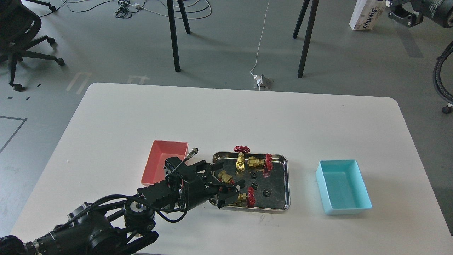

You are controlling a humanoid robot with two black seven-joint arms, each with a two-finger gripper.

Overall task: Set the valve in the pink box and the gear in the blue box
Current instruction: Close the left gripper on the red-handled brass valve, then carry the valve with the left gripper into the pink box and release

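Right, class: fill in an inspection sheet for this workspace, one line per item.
Surface: white table, bare around the containers.
Job's things: steel tray holds four valves, one upright, one lying, one by the fingers, one at the front; three gears seen. Pink box and blue box are both empty.
Clutter: nothing seen.
Grippers: left gripper open over the tray's left end; right gripper raised at top right, state unclear.
Cables: loose leads on the floor.
Surroundings: office chair, stand legs.
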